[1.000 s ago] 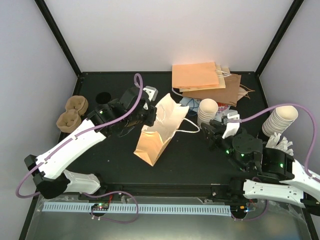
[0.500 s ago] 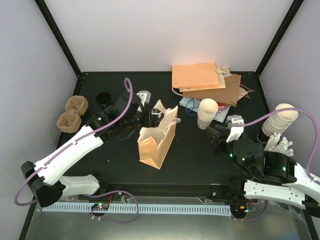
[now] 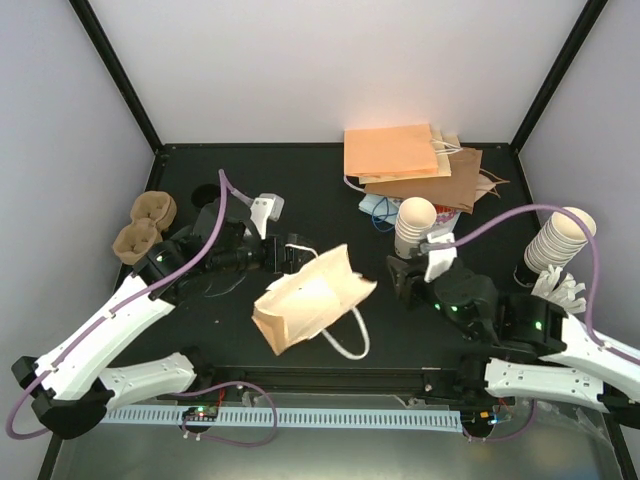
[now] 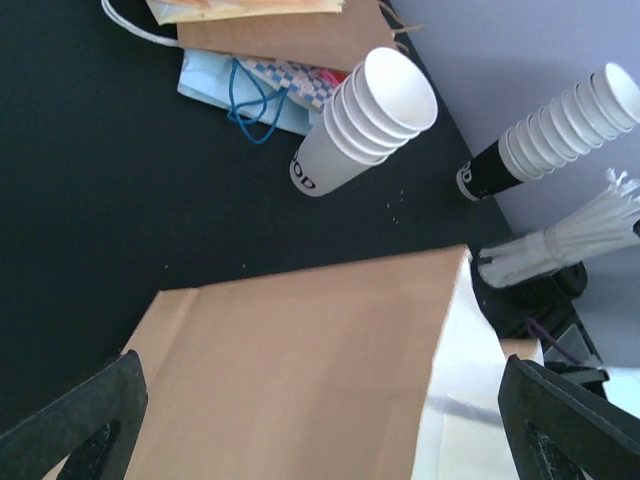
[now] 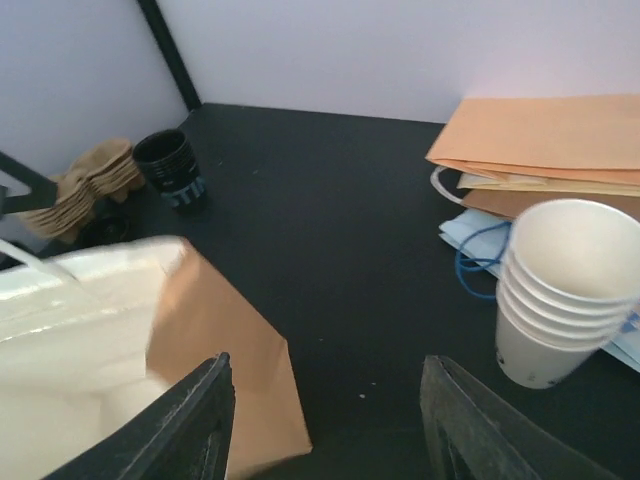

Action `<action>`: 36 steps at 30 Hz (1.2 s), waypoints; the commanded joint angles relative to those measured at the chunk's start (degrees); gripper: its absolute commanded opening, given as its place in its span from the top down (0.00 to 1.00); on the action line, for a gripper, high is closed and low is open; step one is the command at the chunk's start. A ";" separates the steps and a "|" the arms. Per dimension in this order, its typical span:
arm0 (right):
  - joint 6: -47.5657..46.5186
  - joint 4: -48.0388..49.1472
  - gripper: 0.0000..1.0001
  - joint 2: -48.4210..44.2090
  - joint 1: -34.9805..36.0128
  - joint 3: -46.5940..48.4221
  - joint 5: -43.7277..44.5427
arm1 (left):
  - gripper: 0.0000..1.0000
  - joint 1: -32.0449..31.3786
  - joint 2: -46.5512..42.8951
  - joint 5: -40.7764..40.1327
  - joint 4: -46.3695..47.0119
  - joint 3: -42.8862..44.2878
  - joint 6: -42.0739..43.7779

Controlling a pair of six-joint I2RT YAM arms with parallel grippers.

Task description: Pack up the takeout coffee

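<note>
Left gripper (image 4: 320, 430) gapes wide over the smooth kraft-paper bag (image 3: 305, 300), which has its mouth open above the matte black table (image 3: 300, 170). Right gripper (image 5: 330, 420) stands part-open, holding nothing. Only the right wrist view shows the coffee cup (image 5: 172, 168) side-on, with its round black rim. Overhead it sits at ten o'clock from the bag, near the moulded-pulp trays (image 3: 145, 225).

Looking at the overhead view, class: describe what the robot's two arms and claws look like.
The left arm and right arm have white shells joined by black joints carrying small green lights. A purple cable loops along each. The left claw and right claw are black, each with two blunt fingers.
</note>
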 commanded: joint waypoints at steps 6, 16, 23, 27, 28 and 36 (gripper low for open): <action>-14.36 -0.22 0.37 18.35 0.22 15.46 -14.83 | 0.04 0.51 -0.41 3.00 -1.29 -2.44 2.33; -25.04 3.91 0.36 27.46 0.22 19.54 -30.55 | 0.06 0.53 -0.11 -0.69 -7.68 0.04 7.35; -28.16 8.05 0.35 30.69 0.22 20.16 -34.27 | 0.05 0.53 -0.33 -4.10 -10.28 0.00 8.67; -29.48 10.33 0.35 31.96 0.30 20.03 -35.58 | 0.05 0.51 -0.37 -5.44 -10.73 0.79 9.42; -29.69 11.10 0.35 32.05 0.26 19.84 -35.58 | 0.05 0.52 -0.41 -5.59 -10.67 0.97 9.49; -31.18 14.97 0.51 32.76 0.37 19.17 -34.62 | 0.05 0.53 -2.03 -6.48 -8.34 2.21 11.53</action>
